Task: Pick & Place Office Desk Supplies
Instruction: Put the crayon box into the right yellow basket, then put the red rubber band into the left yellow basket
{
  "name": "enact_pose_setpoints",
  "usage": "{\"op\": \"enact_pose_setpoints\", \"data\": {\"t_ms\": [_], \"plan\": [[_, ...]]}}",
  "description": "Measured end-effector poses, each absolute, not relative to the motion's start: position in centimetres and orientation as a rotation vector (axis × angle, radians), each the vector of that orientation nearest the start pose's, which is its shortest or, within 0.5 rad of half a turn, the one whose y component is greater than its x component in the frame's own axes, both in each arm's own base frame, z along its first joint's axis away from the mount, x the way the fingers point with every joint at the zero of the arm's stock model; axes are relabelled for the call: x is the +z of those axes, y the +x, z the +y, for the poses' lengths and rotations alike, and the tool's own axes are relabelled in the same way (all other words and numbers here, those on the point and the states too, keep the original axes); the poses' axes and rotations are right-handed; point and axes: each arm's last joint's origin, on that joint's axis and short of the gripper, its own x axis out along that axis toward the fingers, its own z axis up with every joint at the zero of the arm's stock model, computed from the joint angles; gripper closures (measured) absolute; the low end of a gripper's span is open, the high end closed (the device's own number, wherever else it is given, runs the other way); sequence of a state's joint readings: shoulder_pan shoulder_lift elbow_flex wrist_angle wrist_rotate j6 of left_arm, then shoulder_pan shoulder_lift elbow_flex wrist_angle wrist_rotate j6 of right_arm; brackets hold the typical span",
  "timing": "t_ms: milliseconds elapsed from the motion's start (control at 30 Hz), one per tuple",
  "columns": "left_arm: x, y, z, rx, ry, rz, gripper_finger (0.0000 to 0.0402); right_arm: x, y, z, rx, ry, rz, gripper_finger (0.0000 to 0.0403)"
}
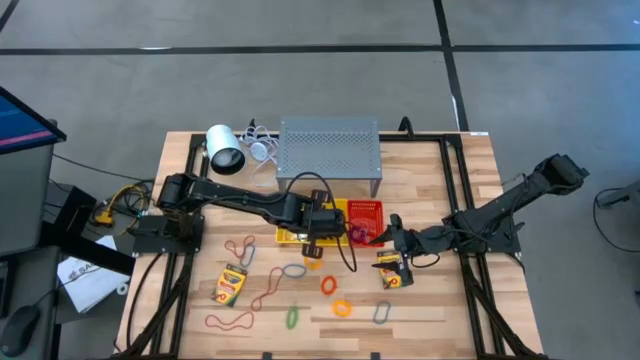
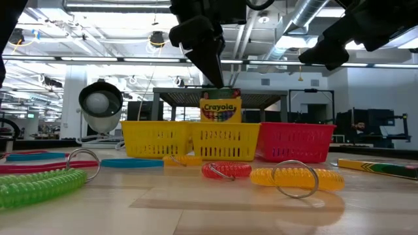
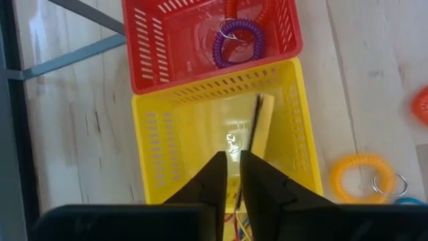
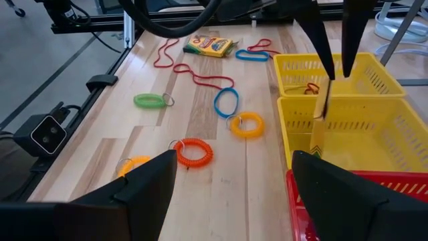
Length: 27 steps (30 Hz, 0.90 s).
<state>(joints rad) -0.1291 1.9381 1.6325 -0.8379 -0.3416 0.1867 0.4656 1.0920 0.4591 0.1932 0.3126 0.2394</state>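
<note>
Over the middle yellow basket [image 3: 281,127], near the tabletop's centre, the left gripper [image 3: 231,175] is hanging with its jaws pressed nearly together on the top edge of a crayon box [image 2: 220,109]. That box is standing upright, long axis vertical, its lower end already dipping between the basket walls, so the coming release looks to depend on it dropping straight down inside. Beside it, the red basket [image 3: 150,50] is holding a purple coil ring [image 3: 235,41]. Another yellow basket [image 4: 294,70] is sitting on the far side. The right gripper [image 1: 392,232] is waiting just beside the red basket, jaws apart, with a second crayon box [image 1: 394,271] lying near it. Toward the front edge, an orange ring [image 1: 327,284], green ring [image 1: 292,317] and rubber bands [image 1: 228,321] are lying loose.
</note>
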Motion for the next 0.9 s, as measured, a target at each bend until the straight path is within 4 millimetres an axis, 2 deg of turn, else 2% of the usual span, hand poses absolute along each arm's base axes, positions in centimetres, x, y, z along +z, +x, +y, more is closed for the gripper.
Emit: {"op": "enact_pose_setpoints", "data": {"t_ms": [233, 333, 533, 767, 900], "plan": [[24.7, 40.4, -4.3, 0.086, 0.432, 1.124, 0.0318, 20.0, 19.8, 9.0, 0.097, 0.076, 0.433, 0.0112], [25.4, 40.1, -4.4, 0.085, 0.429, 1.116, 0.0302, 20.0, 19.8, 9.0, 0.096, 0.080, 0.435, 0.0112], [28.6, 38.6, -4.7, 0.094, 0.359, 1.028, 0.0275, 20.0, 19.8, 9.0, 0.095, 0.086, 0.435, 0.0112], [32.9, 35.7, -6.0, 0.091, 0.249, 0.909, 0.0257, 20.0, 19.8, 9.0, 0.095, 0.087, 0.431, 0.0112], [33.4, 34.3, -7.2, 0.059, 0.197, 0.867, 0.0254, 20.1, 19.9, 8.9, 0.098, 0.076, 0.424, 0.0112]]}}
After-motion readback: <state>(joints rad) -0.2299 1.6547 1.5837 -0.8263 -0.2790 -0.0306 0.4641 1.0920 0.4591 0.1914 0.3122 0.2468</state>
